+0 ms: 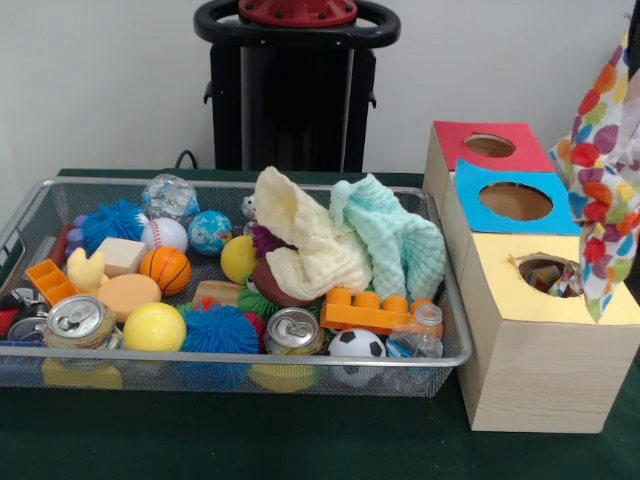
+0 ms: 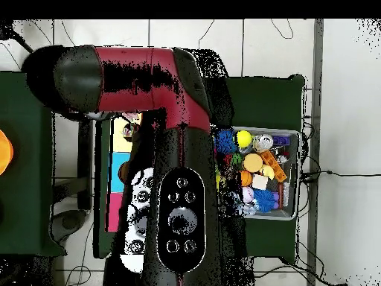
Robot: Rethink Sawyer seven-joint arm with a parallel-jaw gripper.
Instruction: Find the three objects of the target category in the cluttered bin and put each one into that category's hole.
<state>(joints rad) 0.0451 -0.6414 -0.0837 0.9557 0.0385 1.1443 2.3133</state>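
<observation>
A white cloth with coloured dots (image 1: 603, 170) hangs in the air at the right edge, its lower end beside the hole (image 1: 547, 272) in the yellow box top. Its upper end runs up to a dark sliver of my gripper (image 1: 633, 35) at the picture's edge, and the hold itself is cut off. The blue-topped hole (image 1: 516, 201) and red-topped hole (image 1: 489, 146) lie behind. In the wire bin (image 1: 452, 300), a cream cloth (image 1: 305, 240) and a mint cloth (image 1: 395, 235) lie heaped at the back right. In the overhead view my arm (image 2: 175, 149) covers the gripper and part of the boxes.
The bin also holds balls, two drink cans (image 1: 292, 331), an orange toy brick (image 1: 363, 312), a small plastic bottle (image 1: 420, 335), spiky blue balls (image 1: 218, 328) and wooden blocks. The wooden box (image 1: 540, 370) stands close against the bin's right side. A person's sleeve may show at the overhead view's left edge.
</observation>
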